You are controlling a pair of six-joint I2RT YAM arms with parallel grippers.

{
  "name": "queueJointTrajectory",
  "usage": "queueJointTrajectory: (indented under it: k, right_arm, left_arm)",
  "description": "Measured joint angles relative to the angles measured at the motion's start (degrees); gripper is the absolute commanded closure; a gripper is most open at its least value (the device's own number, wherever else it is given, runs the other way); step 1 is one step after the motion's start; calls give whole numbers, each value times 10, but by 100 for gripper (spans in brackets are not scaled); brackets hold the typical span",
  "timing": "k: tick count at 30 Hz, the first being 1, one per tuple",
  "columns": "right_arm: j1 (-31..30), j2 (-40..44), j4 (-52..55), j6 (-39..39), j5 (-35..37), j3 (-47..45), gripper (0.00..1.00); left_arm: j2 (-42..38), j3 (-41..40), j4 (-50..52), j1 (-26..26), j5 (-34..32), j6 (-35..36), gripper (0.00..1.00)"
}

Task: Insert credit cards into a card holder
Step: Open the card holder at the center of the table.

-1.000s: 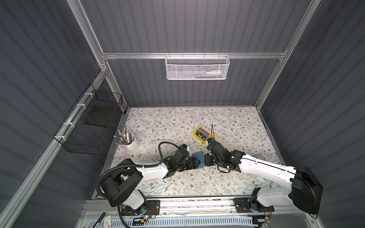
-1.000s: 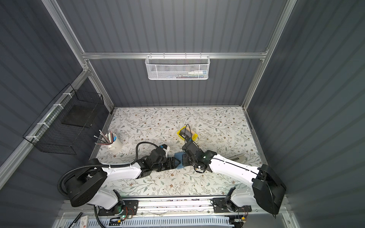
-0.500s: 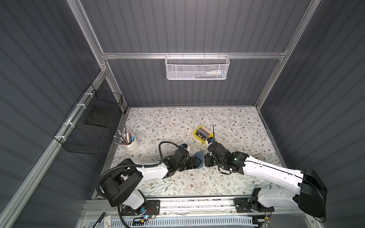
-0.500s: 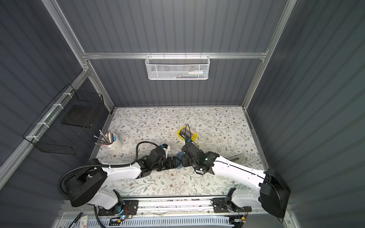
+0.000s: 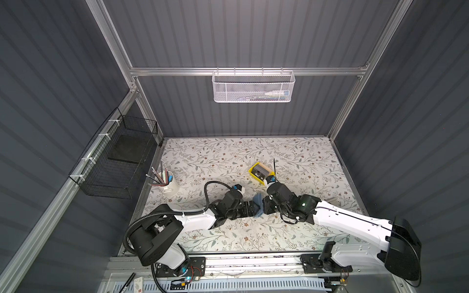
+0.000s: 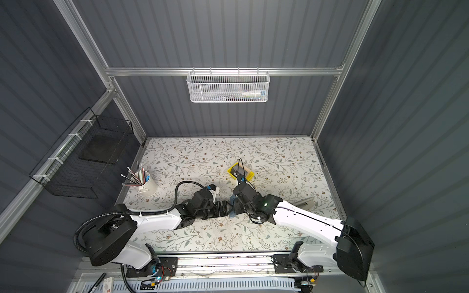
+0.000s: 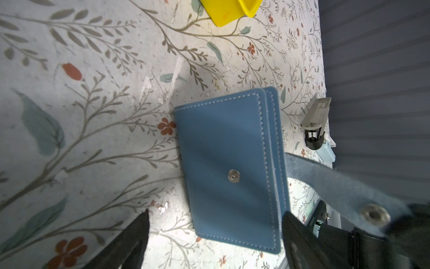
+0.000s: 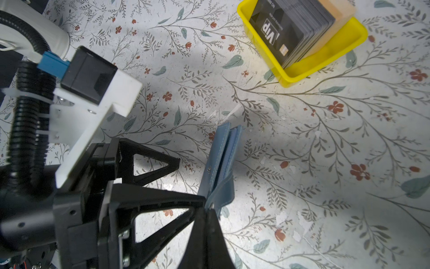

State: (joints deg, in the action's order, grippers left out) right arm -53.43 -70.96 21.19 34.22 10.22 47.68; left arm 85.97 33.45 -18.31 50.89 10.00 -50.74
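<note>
- L claw (image 7: 215,214): we see its jaws spread wide, gripping nothing. They face the snap side of the card holder (image 7: 228,163). One fingertip (image 8: 190,198) sits right at the strap end; contact unclear.
- R claw (image 8: 207,217): clenched on the tip of the holder's strap tab (image 7: 337,186), opposite side of holder from L.
- Holder stands on edge on the floral table (image 8: 302,139), covers nearly together, strap unsnapped, btwn both claws.
- Writing: white "VIP" on front of credit cards (image 8: 290,30); small print unreadable.
- Cards stacked in yellow tray (image 8: 323,61), near holder, back-wall side.
- Mug w/ pens (image 5: 170,189) well apart from holder, L-arm side.
- In both top views the wrists hide most of holder.
</note>
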Motion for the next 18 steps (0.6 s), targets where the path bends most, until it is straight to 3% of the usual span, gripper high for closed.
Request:
queueJointTrajectory:
  k: [18]
  right_arm:
    - [-6, 16, 3, -2, 10, 5, 100]
  left_arm:
    - [-2, 0, -38, 0, 28, 8, 13]
